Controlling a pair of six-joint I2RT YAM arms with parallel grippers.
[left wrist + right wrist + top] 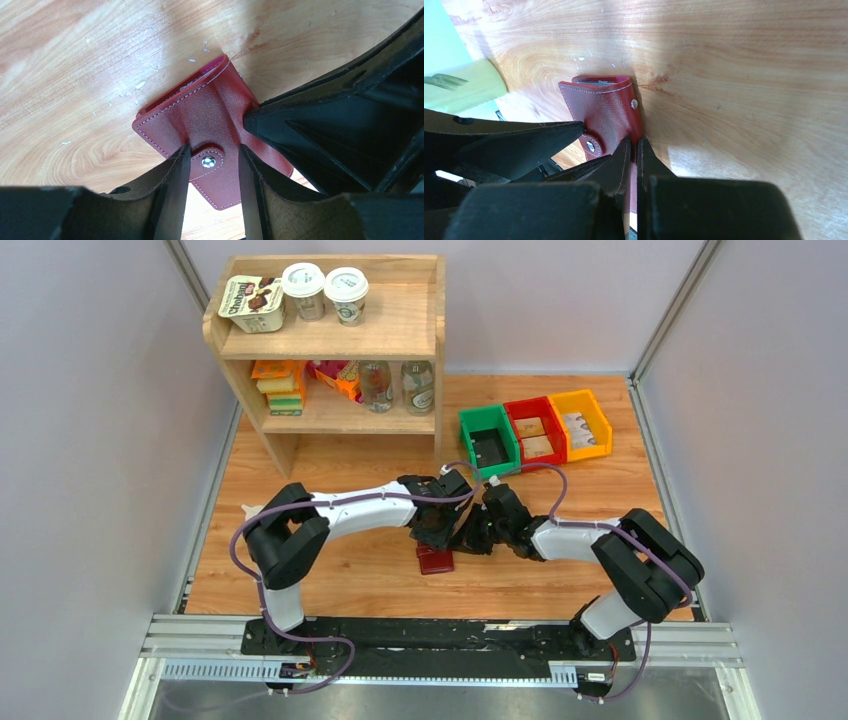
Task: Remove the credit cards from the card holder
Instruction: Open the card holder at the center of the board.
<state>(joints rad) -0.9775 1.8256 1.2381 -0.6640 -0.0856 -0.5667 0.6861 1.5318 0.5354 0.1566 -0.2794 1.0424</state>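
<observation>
**A:** Where is the card holder (435, 560)?

**B:** Flat on the counter (330, 585), mid-table, closed, between the two arms. The left gripper (214, 149) comes at it from about 10 o'clock, the right gripper (634, 145) from 3 o'clock.

**A:** Why both at once?

**B:** One to pin it, one to open it, I'd judge. The right jaws are nearly together with the holder's long edge nipped between them, which anchors it. The left jaws stand apart, one on either side of the closing tab (210, 167) and its snap stud (208, 161), placed to catch the tab and pull it free.

**A:** Any credit cards showing?

**B:** No. There's only a grey sliver at the open end, too thin to name.

**A:** And the surface?

**B:** Pale grained wood, smooth, with white flecks (140, 85); a thin wallet could slide on it, hence the anchoring.

**A:** The room?

**B:** Grey walls all round. A wooden shelf (330, 340) at 11 o'clock holds cups and packets, and the green bin (488, 440), red bin (533, 427) and yellow bin (582, 423) sit at 1 o'clock.
</observation>
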